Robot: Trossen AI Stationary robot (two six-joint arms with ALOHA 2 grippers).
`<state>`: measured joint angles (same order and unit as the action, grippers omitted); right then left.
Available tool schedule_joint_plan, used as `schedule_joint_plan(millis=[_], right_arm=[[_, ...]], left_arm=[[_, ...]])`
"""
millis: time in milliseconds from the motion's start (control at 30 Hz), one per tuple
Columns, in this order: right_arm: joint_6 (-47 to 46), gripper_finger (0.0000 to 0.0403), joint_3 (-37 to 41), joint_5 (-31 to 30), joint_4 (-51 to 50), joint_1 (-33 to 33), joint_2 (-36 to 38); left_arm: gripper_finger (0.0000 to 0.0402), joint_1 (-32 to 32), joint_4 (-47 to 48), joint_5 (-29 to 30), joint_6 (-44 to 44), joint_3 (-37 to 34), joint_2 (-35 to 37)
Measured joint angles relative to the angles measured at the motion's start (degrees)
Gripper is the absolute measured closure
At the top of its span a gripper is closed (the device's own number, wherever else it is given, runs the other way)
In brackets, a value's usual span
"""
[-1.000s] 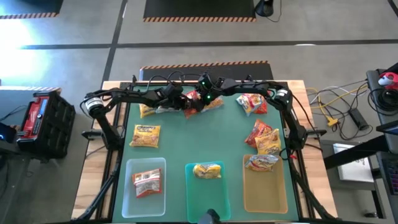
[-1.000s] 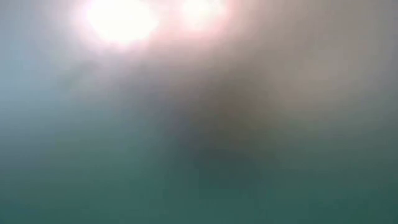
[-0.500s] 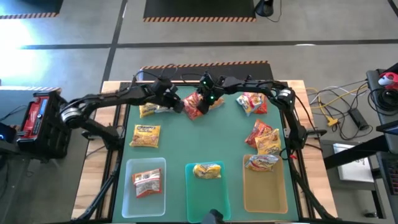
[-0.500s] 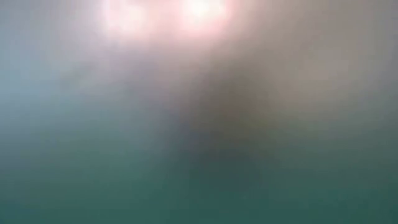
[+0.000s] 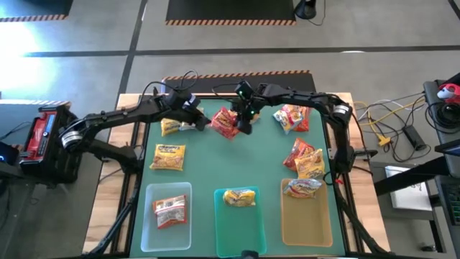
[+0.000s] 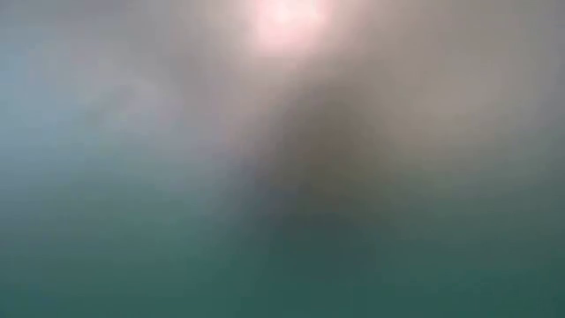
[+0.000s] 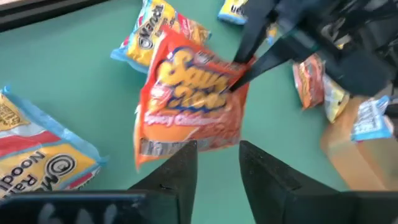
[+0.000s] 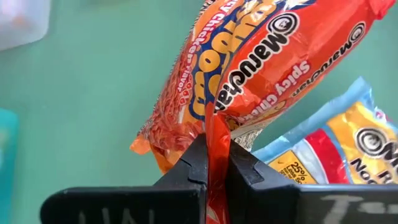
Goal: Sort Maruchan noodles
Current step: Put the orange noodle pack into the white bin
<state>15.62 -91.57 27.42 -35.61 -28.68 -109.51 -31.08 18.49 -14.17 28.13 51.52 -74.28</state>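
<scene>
The right gripper (image 5: 244,122) pinched a red noodle packet (image 5: 225,122) by its edge above the bench (image 5: 237,158); the left gripper (image 5: 200,121), narrowly parted, held nothing

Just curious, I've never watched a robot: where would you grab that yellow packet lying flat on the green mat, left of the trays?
Probably the yellow packet at one crimped end seam, coming straight down from above. It lies flat and alone, so its thin edge is easier to pinch than its broad face.

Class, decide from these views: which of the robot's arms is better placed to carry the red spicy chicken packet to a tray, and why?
Right. The right gripper is shut on the red crinkly plastic noodle packet; the left gripper is open, holding nothing.
</scene>
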Motion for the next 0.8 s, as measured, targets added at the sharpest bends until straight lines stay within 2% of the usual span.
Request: schedule_joint_plan(millis=[200, 400, 533, 800], right_arm=[[5.4, 0.0392, -0.1, 0.0, -2.6, 0.3, 2.3], [20.7, 0.0391, -0.1, 0.2, -8.4, 2.0, 3.0], [27.9, 0.0391, -0.1, 0.0, -11.2, 3.9, 3.0], [32.4, 0.0391, -0.1, -0.8, -9.9, 7.6, 3.0]], left_arm=[[0.0231, 1.0, 5.0, -1.2, -2.4, 0.2, 0.1], [0.0183, 1.0, 4.7, -5.4, -6.6, 0.2, 0.2], [0.0171, 1.0, 4.1, -6.0, -8.6, 0.2, 0.3], [0.0172, 2.8, -2.6, -10.7, -11.0, 0.2, 0.3]])
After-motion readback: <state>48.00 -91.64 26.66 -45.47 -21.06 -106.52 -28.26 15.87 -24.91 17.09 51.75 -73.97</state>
